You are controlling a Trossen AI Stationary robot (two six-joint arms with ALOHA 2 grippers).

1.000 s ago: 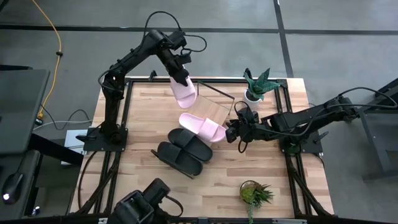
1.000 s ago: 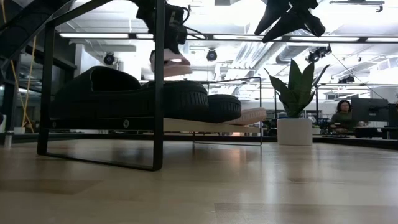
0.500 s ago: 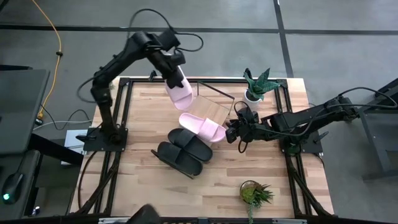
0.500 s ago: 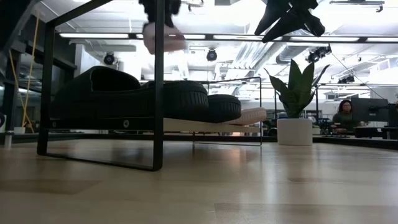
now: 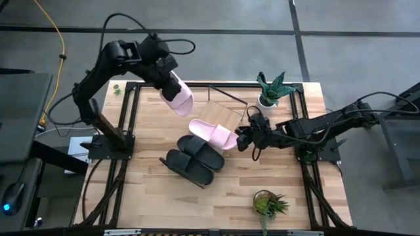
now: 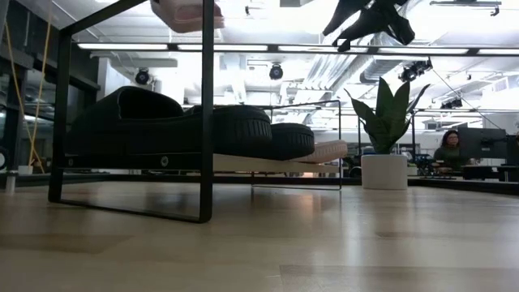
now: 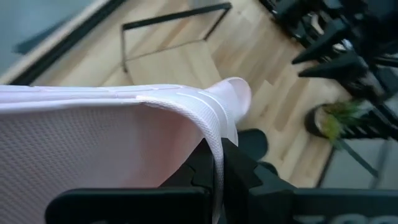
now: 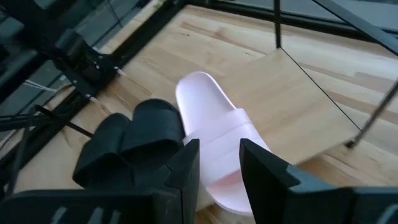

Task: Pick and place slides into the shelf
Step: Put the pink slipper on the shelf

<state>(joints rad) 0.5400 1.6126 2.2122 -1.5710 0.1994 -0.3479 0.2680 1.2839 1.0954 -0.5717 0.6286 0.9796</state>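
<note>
My left gripper [image 5: 165,77] is shut on one pale pink slide [image 5: 178,97] and carries it in the air over the table's far left part; the low view shows this slide [image 6: 182,11] at the very top. The shelf [image 5: 223,116] stands slantwise mid-table. The other pink slide [image 5: 213,134] lies sole-down on its light board [image 8: 298,99], and the two black slides [image 5: 192,159] lie side by side on its near side. My right gripper [image 5: 252,139] is open and hangs just off this pink slide's [image 8: 214,134] right end, touching nothing. My left gripper holds the pale pink slide by its strap, pinching a thin edge [image 7: 214,146] between the two fingers. The slide is lifted clear and runs out from the fingers, slanting toward the shelf, its free end [image 7: 239,94] over the table.
A potted plant [image 5: 270,93] stands at the far right corner, a second one [image 5: 268,203] near the near right edge. Bare tabletop lies left of the shelf [image 5: 147,124]. The shelf's black wire frame [image 6: 207,113] rises above its board. A person [image 6: 448,150] sits far behind.
My left arm has swung toward the table's left edge and risen, carrying the pink slide away from above the shelf's far end; in the low view the slide has climbed to the picture's top.
</note>
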